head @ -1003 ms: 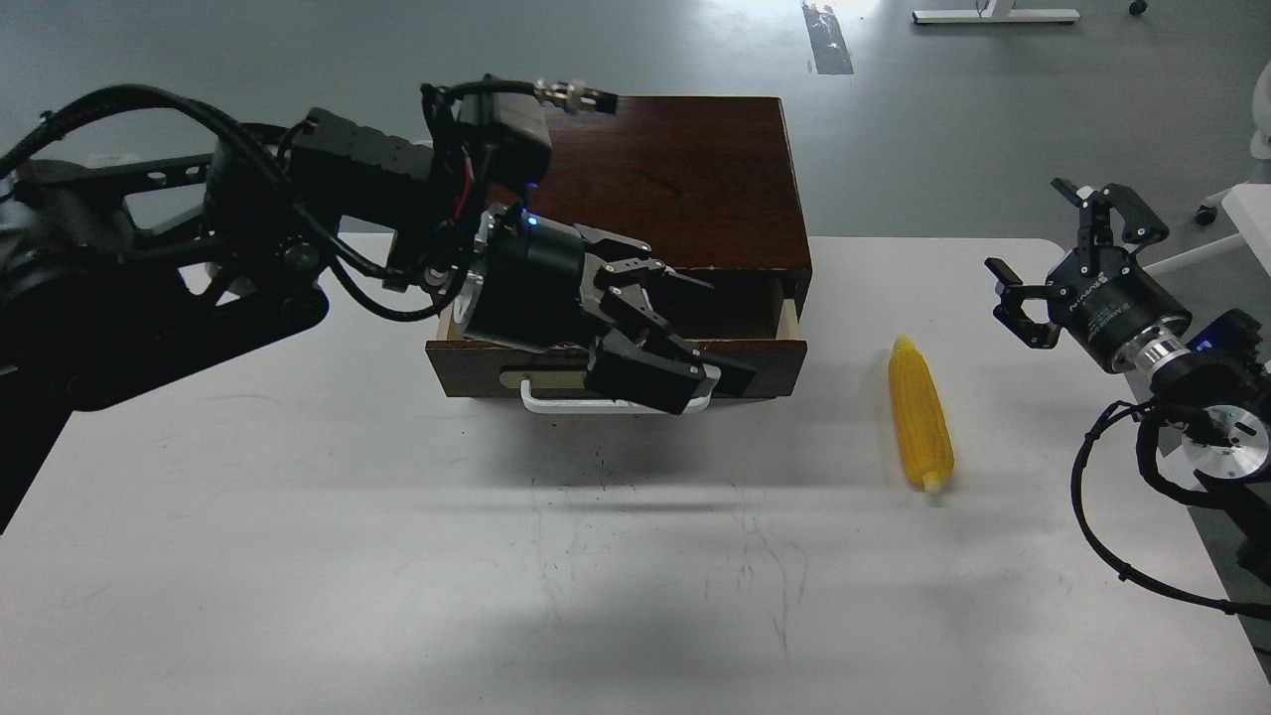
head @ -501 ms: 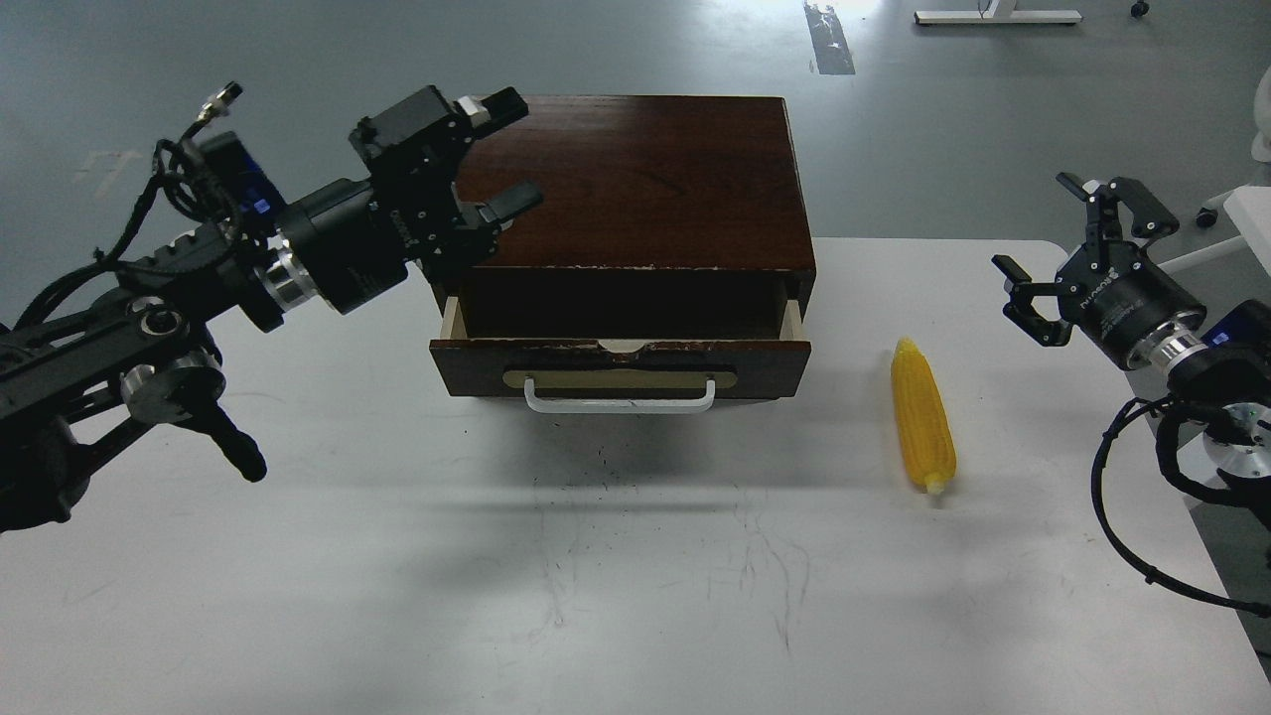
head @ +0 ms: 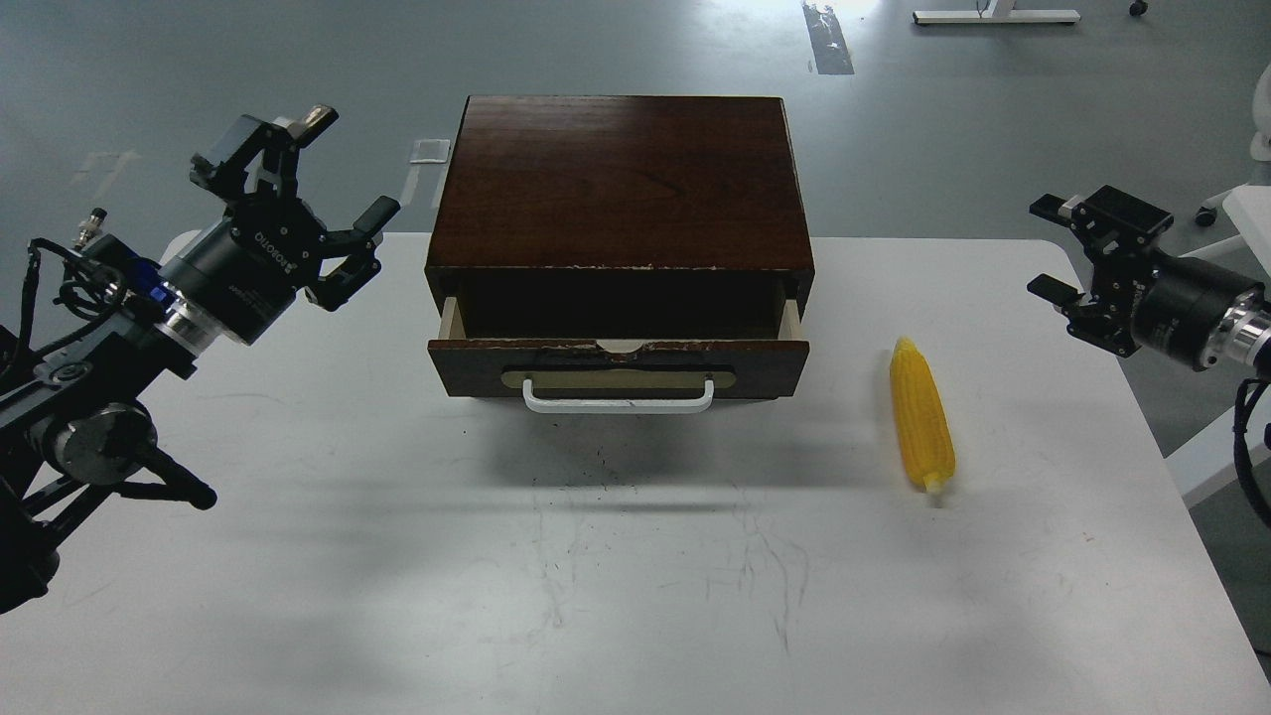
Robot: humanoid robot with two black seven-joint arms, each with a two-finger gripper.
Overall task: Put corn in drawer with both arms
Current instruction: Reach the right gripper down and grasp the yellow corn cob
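Note:
The yellow corn [head: 921, 415] lies on the white table to the right of the drawer, its tip pointing away from me. The drawer [head: 618, 366] with its white bar handle is pulled partly out of the dark wooden box [head: 621, 184]; its inside is dark. My left gripper [head: 303, 204] is open and empty, held above the table left of the box. My right gripper [head: 1077, 253] is open and empty, at the table's right edge, beyond and to the right of the corn.
The white table [head: 616, 576] stretches wide in front of the drawer. Grey floor lies beyond it, with a white stand base [head: 996, 16] at the far top right and white furniture [head: 1253, 214] at the right edge.
My left gripper has let go of the drawer handle and pulled back up and left of the box. The right gripper has drawn slightly right. The drawer stays partly open.

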